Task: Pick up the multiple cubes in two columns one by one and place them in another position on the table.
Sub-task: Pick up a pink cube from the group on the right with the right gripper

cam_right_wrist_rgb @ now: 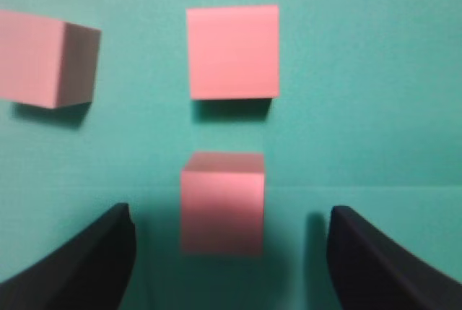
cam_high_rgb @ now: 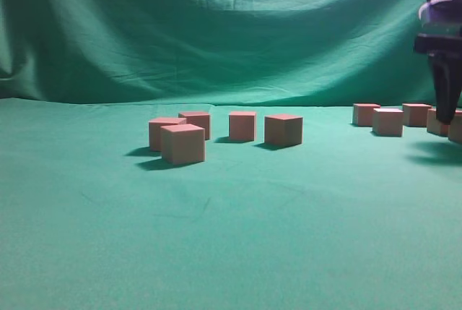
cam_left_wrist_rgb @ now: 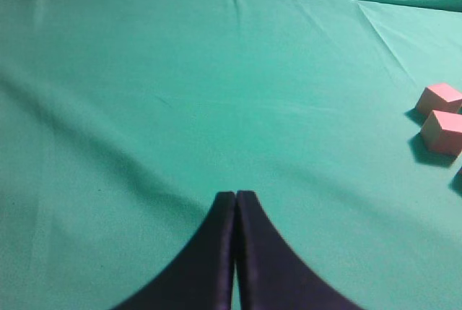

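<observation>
Several salmon cubes stand on the green table [cam_high_rgb: 231, 238]. One group sits left of centre, led by a front cube [cam_high_rgb: 182, 143]. Another group sits at the far right, with a cube [cam_high_rgb: 388, 121] near its front. My right gripper [cam_high_rgb: 446, 111] hangs over the right group, open, above a cube [cam_right_wrist_rgb: 222, 201] that lies between its fingers [cam_right_wrist_rgb: 227, 245] without touching. Two more cubes [cam_right_wrist_rgb: 232, 51] lie beyond it. My left gripper [cam_left_wrist_rgb: 236, 198] is shut and empty over bare cloth, out of the exterior view. Two cubes [cam_left_wrist_rgb: 442, 131] show at its right edge.
A draped green backdrop [cam_high_rgb: 216, 28] hangs behind the table. A band of bare cloth separates the left cube group from the right one.
</observation>
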Controlling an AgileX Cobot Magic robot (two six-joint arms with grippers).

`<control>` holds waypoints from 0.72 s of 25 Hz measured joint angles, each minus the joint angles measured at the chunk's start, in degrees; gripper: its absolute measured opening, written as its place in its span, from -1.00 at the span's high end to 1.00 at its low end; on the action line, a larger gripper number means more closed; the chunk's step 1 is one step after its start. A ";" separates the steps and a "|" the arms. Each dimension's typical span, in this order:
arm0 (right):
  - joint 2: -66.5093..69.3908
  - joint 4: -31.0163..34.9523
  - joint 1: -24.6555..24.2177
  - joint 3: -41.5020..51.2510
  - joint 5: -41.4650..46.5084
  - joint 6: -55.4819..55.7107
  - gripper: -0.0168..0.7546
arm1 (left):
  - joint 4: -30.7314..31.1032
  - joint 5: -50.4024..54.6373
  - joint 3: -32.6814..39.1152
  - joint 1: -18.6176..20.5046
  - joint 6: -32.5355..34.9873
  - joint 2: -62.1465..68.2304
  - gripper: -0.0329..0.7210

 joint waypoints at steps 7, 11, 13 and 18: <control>1.93 0.00 0.00 0.00 -2.14 -0.33 -0.24 | 0.00 0.00 0.00 0.00 0.00 0.00 0.91; 1.93 0.00 0.00 0.00 -2.18 -0.33 0.27 | 0.00 0.00 0.00 0.00 0.00 0.00 0.91; 1.93 0.00 0.00 0.00 -1.83 -0.33 0.26 | 0.00 0.00 0.00 0.00 0.00 0.00 0.91; 1.80 0.91 0.10 -4.52 7.76 -0.33 0.26 | 0.00 0.00 0.00 0.00 0.00 0.00 0.91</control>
